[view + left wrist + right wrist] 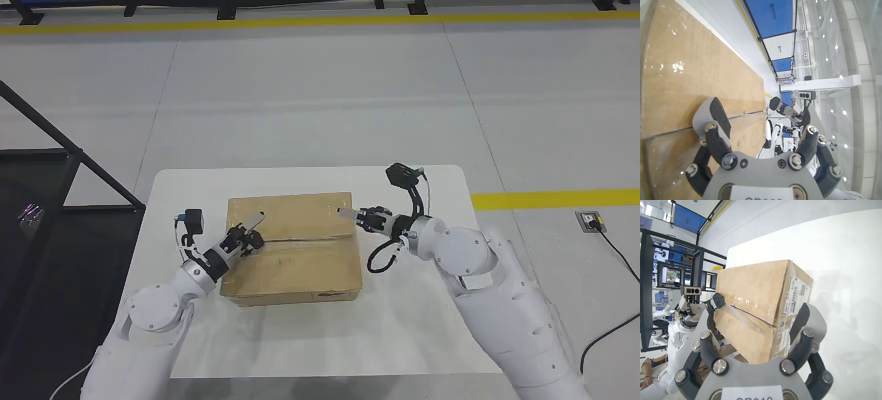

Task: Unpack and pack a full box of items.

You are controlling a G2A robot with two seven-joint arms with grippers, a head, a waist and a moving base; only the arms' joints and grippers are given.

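A closed cardboard box [292, 250] lies in the middle of the white table [420, 320], its two top flaps meeting along a taped seam [745, 113]. My left gripper [252, 228] is at the box's left end, open; in the left wrist view, this gripper [764, 121] has one pad [719, 115] resting on the box top beside the seam. My right gripper [355, 215] is at the box's right end, open; in the right wrist view, this gripper [753, 323] straddles the labelled end corner of the box [753, 287]. The box's contents are hidden.
A black metal frame [40, 200] stands off the table's left side. Bare white tabletop lies in front of the box and to its right. A yellow line [540, 198] runs on the floor past the right edge.
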